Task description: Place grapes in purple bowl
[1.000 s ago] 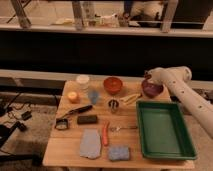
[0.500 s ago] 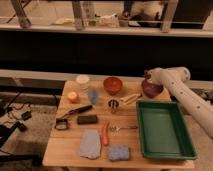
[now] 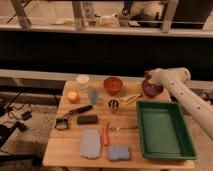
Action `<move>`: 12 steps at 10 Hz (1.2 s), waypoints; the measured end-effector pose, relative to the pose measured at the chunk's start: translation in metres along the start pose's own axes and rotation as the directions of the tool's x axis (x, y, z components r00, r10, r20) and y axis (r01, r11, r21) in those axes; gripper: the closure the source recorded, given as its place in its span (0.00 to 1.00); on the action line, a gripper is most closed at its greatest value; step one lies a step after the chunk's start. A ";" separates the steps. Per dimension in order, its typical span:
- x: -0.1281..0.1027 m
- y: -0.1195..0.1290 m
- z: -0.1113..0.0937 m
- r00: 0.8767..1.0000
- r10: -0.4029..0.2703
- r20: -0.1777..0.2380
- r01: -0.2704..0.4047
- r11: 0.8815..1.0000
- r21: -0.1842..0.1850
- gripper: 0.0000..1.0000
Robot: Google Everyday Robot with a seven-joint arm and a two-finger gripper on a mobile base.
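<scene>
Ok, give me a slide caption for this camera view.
Robot claw at the purple bowl, on a wooden table beyond a green tray.

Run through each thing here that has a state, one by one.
purple bowl: upright, partly behind the arm.
orange-red bowl: upright.
green tray: flat, nothing in it.
white cup: upright.
metal cup: upright.
gripper: above the purple bowl's far rim.
grapes: cannot be made out.

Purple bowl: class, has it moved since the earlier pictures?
No. The purple bowl sits just beyond the green tray's far left corner, as before; the gripper hangs over the bowl's far rim.
</scene>
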 end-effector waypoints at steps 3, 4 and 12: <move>0.000 0.000 0.000 1.000 0.000 0.000 0.000 1.000 0.000 0.47; 0.000 0.000 0.000 1.000 0.000 0.000 0.000 1.000 0.000 0.39; 0.001 0.000 -0.001 1.000 0.001 -0.001 -0.001 1.000 0.001 0.27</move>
